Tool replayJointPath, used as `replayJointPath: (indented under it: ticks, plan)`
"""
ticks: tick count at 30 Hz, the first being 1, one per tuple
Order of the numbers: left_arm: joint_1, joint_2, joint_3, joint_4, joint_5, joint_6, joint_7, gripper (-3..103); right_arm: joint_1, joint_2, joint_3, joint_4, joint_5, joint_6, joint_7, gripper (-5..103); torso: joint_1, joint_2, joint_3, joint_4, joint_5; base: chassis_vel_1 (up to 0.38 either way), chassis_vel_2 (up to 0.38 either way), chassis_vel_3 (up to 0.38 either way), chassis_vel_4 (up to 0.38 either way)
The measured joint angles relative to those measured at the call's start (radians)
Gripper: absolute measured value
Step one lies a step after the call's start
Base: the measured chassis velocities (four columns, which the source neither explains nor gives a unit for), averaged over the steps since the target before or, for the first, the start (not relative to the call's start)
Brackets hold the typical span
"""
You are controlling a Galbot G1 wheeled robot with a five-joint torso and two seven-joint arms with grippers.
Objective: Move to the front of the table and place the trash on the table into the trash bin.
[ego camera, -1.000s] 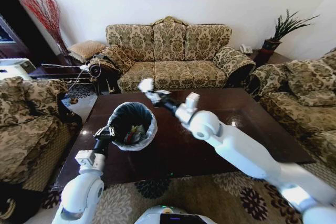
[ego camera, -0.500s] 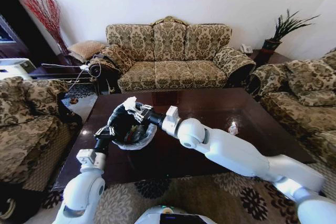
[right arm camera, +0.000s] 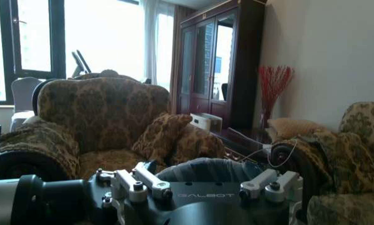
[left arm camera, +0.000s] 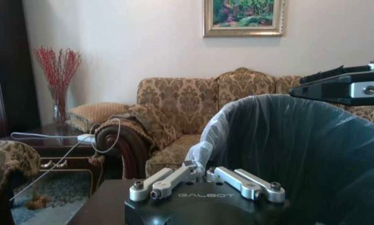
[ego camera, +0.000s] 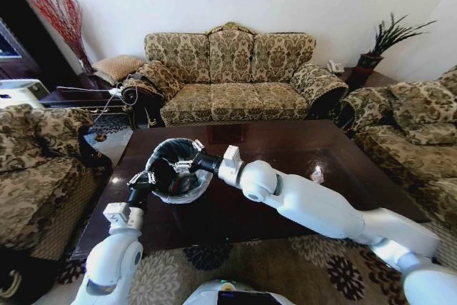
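Right gripper [ego camera: 180, 167] hangs over the bin [ego camera: 158, 158] mouth, jaws spread wide and empty. Left gripper [ego camera: 141, 180] is clamped on the bin rim. Bin's got trash inside, but one wrapper [ego camera: 317, 175] sits on the table [ego camera: 285, 141], so not finished.

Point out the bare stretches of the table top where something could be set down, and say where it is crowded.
The table is bare across its far half toward the sofa, broken only by a small wrapper near its right edge. The near strip left of the right arm is also bare. The left corner is crowded: the trash bin, the left hand at its rim, the right hand over its mouth.
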Motion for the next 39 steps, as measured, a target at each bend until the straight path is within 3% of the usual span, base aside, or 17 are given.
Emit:
replayJointPath:
  ticks: [2,4,7,8,11,12,14,15,18,19,22,23,27,39]
  plan:
    - [0.000,0.000,0.000,0.000,0.000,0.000,0.000,3,0.000,0.004,0.006,0.001,0.002,0.012,0.017,99,0.000,0.000,0.000,0.0000,0.0000,0.000,0.000,0.000,0.000]
    - [-0.001,0.000,0.000,0.000,-0.001,0.000,0.000,3,-0.001,0.007,0.020,0.003,0.008,0.018,0.039,100,0.000,0.000,0.000,0.0001,0.0000,0.000,0.000,0.000,0.000]
    - [-0.001,0.005,-0.001,0.004,-0.001,-0.002,0.000,3,-0.012,-0.012,0.102,0.015,0.042,0.028,0.164,100,0.000,0.000,0.000,0.0003,0.0000,0.000,0.000,0.000,0.000]
    - [-0.001,0.005,-0.001,0.004,-0.001,-0.002,0.000,3,-0.012,-0.012,0.102,0.015,0.042,0.028,0.164,100,0.000,0.000,0.000,0.0003,0.0000,0.000,0.000,0.000,0.000]
    - [-0.001,0.009,-0.001,0.005,0.000,-0.015,-0.002,3,-0.068,-0.104,0.203,0.013,0.029,0.024,0.234,100,0.000,0.000,0.000,0.0003,0.0001,0.000,0.000,0.000,0.000]
    - [-0.001,0.009,-0.001,0.005,0.000,-0.015,-0.002,3,-0.068,-0.104,0.203,0.013,0.029,0.024,0.234,100,0.000,0.000,0.000,0.0003,0.0001,0.000,0.000,0.000,0.000]
    - [-0.002,0.013,-0.001,0.002,-0.001,-0.018,-0.004,3,-0.172,-0.201,0.304,0.004,0.005,0.012,0.242,100,0.000,0.000,0.000,0.0000,0.0003,0.000,0.000,0.000,0.000]
    - [-0.002,0.013,-0.001,0.002,-0.001,-0.018,-0.004,3,-0.172,-0.201,0.304,0.004,0.005,0.012,0.242,100,0.000,0.000,0.000,0.0000,0.0003,0.000,0.000,0.000,0.000]
    - [0.002,0.013,-0.005,-0.006,-0.005,-0.019,-0.005,3,-0.357,-0.278,0.452,-0.006,-0.040,0.009,0.234,100,0.000,0.000,0.000,-0.0003,0.0009,0.000,0.000,0.000,0.000]
    - [0.002,0.013,-0.005,-0.006,-0.005,-0.019,-0.005,3,-0.357,-0.278,0.452,-0.006,-0.040,0.009,0.234,100,0.000,0.000,0.000,-0.0003,0.0009,0.000,0.000,0.000,0.000]
    - [0.007,0.014,-0.007,-0.014,-0.011,-0.019,-0.008,3,-0.542,-0.283,0.620,-0.024,-0.083,0.012,0.214,100,0.000,0.000,0.000,0.0001,0.0002,0.000,0.000,0.000,0.000]
    - [0.007,0.014,-0.007,-0.014,-0.011,-0.019,-0.008,3,-0.542,-0.283,0.620,-0.024,-0.083,0.012,0.214,100,0.000,0.000,0.000,0.0001,0.0002,0.000,0.000,0.000,0.000]
    - [0.016,0.023,-0.007,-0.030,-0.019,-0.019,-0.008,3,-0.753,-0.255,0.804,-0.066,-0.126,0.003,0.172,100,0.000,0.000,0.000,-0.0001,0.0004,0.000,0.000,0.000,0.000]
    - [0.032,0.034,-0.006,-0.048,-0.019,-0.019,-0.008,3,-0.888,-0.190,0.968,-0.175,-0.188,-0.001,0.149,100,0.000,0.000,0.000,0.0001,0.0001,-0.125,-0.117,0.129,0.133]
